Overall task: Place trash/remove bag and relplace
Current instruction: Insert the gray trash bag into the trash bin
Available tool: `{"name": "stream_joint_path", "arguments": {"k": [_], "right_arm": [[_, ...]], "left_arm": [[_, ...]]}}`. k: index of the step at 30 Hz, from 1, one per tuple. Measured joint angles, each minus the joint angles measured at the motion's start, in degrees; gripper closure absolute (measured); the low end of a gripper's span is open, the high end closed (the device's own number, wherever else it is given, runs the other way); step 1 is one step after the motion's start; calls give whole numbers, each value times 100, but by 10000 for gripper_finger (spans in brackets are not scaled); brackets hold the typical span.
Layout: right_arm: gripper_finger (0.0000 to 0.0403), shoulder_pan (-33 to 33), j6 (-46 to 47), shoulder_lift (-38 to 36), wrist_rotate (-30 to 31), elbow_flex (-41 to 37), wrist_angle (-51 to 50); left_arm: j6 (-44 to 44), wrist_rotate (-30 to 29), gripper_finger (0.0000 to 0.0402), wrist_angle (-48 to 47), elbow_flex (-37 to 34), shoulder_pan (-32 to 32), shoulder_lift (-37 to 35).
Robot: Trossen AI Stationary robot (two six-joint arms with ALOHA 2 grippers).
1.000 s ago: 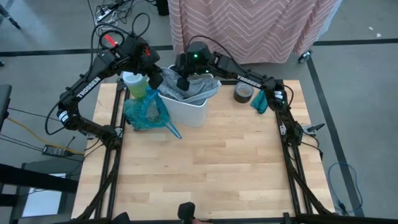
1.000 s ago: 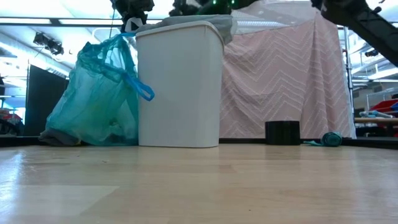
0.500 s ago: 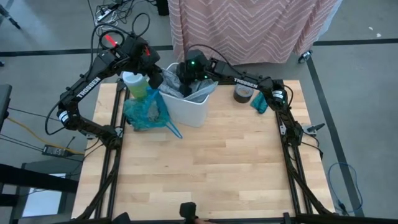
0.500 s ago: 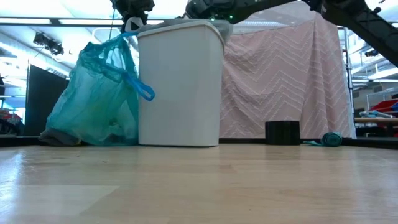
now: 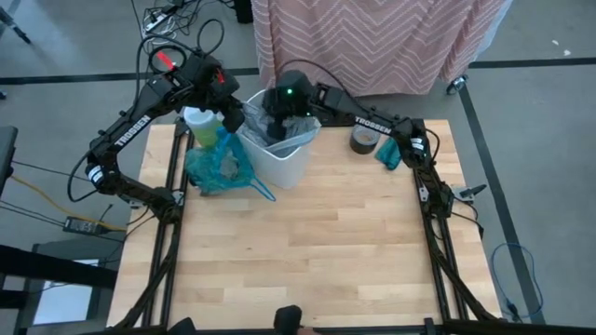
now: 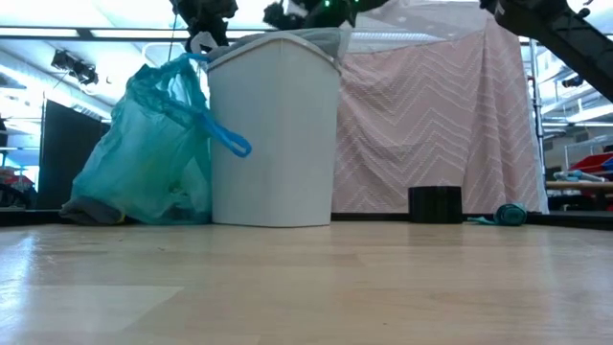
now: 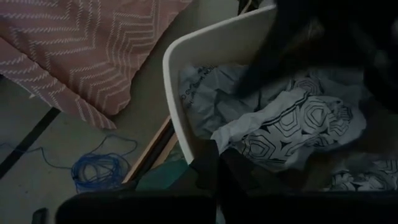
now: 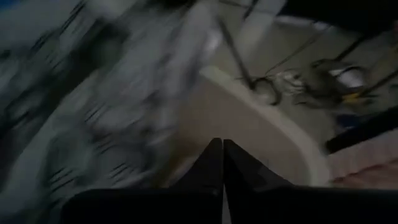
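Tabletop: both arms reach over the white bin [image 5: 279,154] (jaws pressed together), left gripper [image 5: 230,119], right gripper [image 5: 279,126].

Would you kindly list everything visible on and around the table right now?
Bin: one, white, back of the table.
Grey patterned bag: one, pale grey with dark print, inside the bin.
Teal bag: one, translucent teal, filled, on the table against the bin's left side.
Tape roll: one, dark, right of the bin.
Teal bundle: one, small, beside the tape roll.
Cloth: one, pink with white zigzags, behind the table.
Table: one, light wood.
Left gripper: jaws shut, at the bin's left rim.
Right gripper: jaws shut, over the bin's opening.
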Motion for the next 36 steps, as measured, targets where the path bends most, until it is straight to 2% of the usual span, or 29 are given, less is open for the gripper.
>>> {"name": "stream_joint_path", "arguments": {"k": [4,7,10,16,18,23,28,36], "right_arm": [[389,-74,7,-25,315,309,82],[363,-182,118,-148,65,296,-27],[329,-313,563,-281,-681,298,-242],[253,-568,1091,-499,-2920,308,-24],[233,-615,1181,-465,-3235,306,99],[209,-650,1089,-337,-3181,266,183],[207,-689,1102,-263,-3593,267,373],[209,-717,1061,-193,-3703,74,491]], "left_arm": [[-20,2,394,6,0,0,0],[-22,2,394,7,0,0,-2],[-24,11,394,2,0,0,0],[-25,23,394,4,0,0,-1],[-27,91,394,2,0,0,0],[-141,224,394,2,0,-23,-1],[-286,243,394,10,0,-42,0],[-598,487,394,63,0,-77,-2]]}}
